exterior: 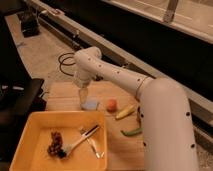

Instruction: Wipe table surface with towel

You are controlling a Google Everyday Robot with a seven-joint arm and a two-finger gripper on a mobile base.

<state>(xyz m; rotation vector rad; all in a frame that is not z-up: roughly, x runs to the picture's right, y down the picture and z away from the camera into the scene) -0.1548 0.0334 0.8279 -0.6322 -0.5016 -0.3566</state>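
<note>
The gripper, fingers spread, hangs just beyond the far edge of the yellow tray. The towel lies there too, on the table surface, with bare wood farther from the tray.

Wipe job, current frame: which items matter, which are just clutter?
Job: towel; table surface; gripper, open, at the towel's left edge.
Clutter: yellow tray holding utensils and a dark clump; round orange thing; long yellow thing; green thing.
</note>
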